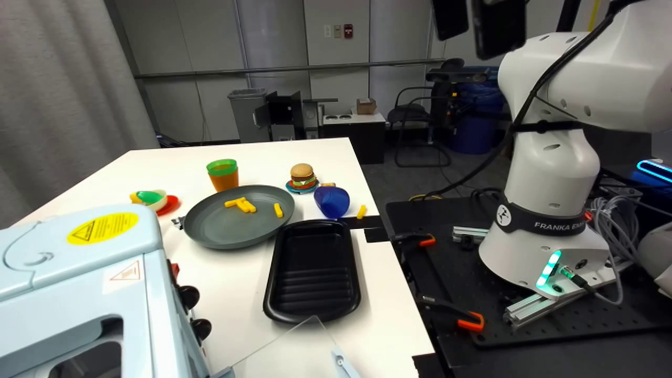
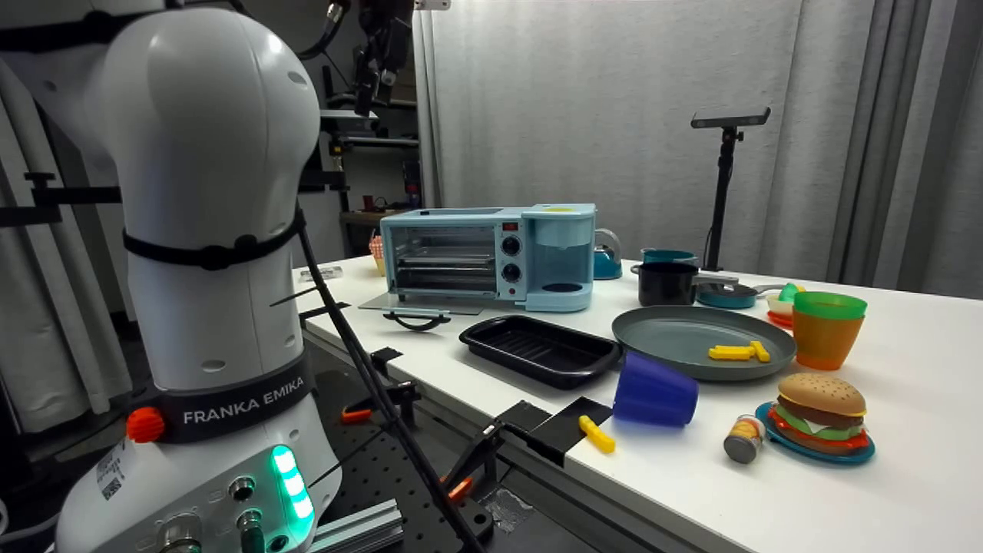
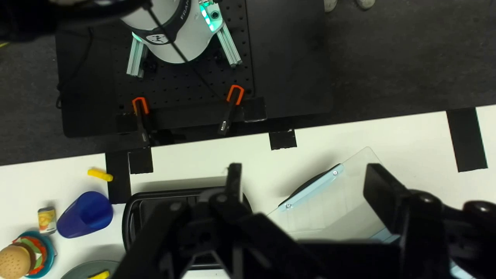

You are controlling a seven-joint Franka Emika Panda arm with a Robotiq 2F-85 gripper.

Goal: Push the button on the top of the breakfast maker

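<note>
Pale blue maker upright on the white table, black knobs on its front, yellow mark on top. Glass door down in front of it. Gripper hangs above the table, well apart from the maker, fingers spread wide. Black tray near the door; grey pan just beside the tray, yellow sticks in it. Farther out: blue cup on its side; burger on a teal plate; green-rimmed orange cup, upright.

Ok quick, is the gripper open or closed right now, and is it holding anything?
Gripper: open, fingers wide apart in the wrist view, holding nothing.
</note>
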